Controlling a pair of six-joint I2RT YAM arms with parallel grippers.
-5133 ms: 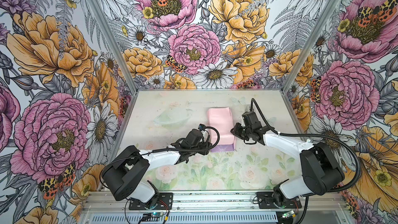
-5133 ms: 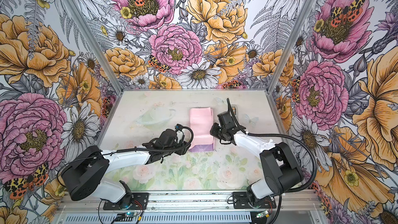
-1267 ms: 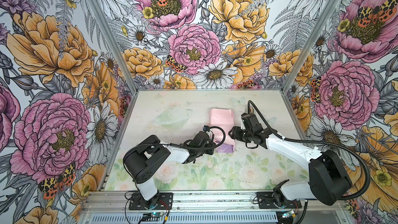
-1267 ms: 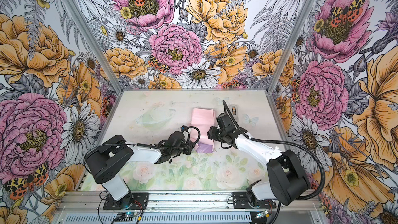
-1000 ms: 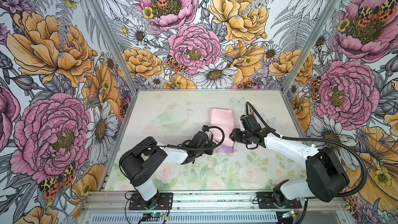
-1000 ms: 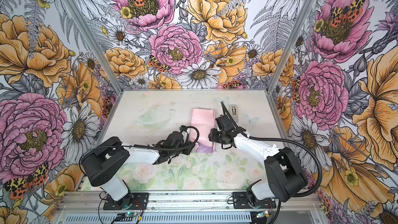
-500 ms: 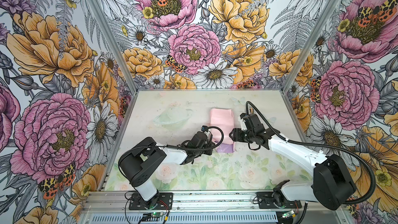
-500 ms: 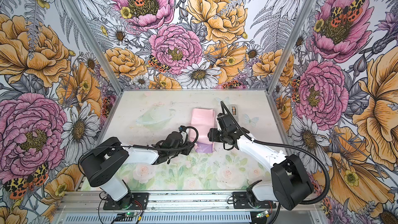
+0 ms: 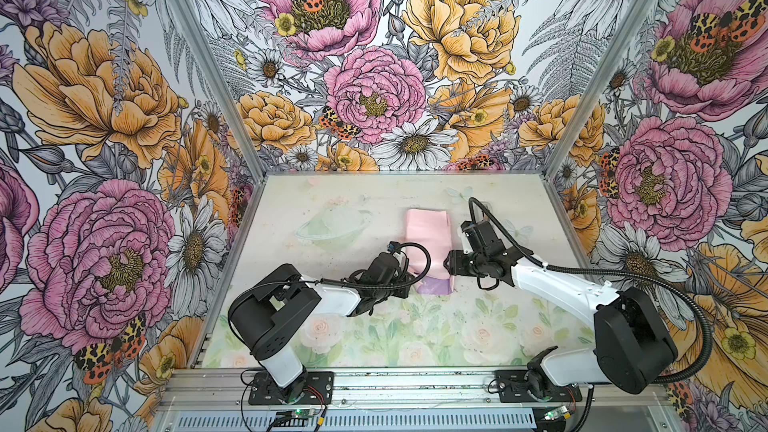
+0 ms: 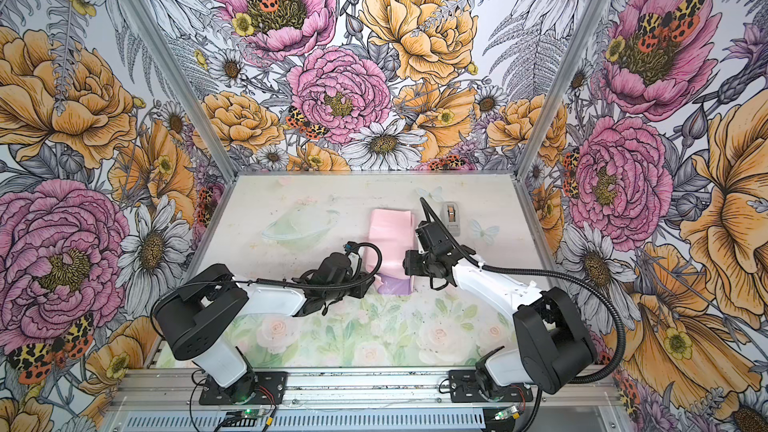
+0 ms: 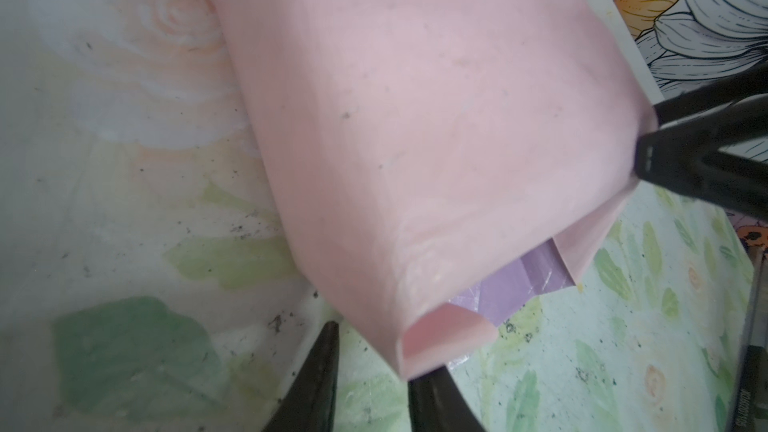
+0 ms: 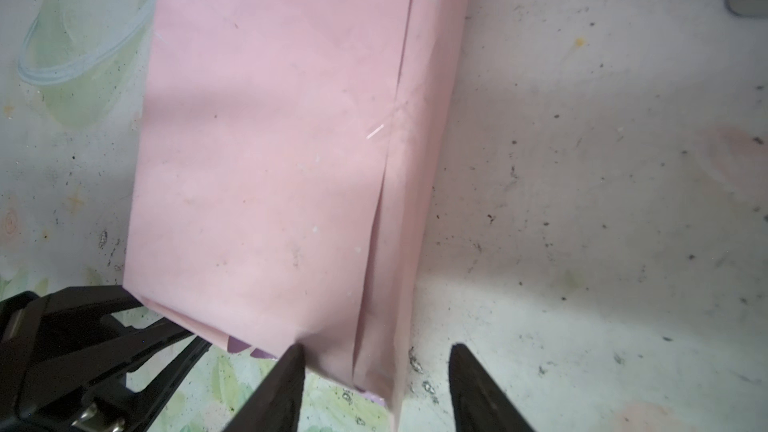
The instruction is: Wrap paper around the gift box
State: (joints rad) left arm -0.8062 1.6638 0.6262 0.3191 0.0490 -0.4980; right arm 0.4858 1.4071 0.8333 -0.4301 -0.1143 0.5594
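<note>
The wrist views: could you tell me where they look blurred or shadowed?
Left wrist view: the left end effector is blurred, the paper sharper. Right wrist view: a shadow band crosses the paper and table; the right end effector is blurred.

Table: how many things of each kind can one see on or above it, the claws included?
paper: 1
tape dispenser: 1
claws: 2, left claw, right claw
gift box: 0 visible
Total: 4
</note>
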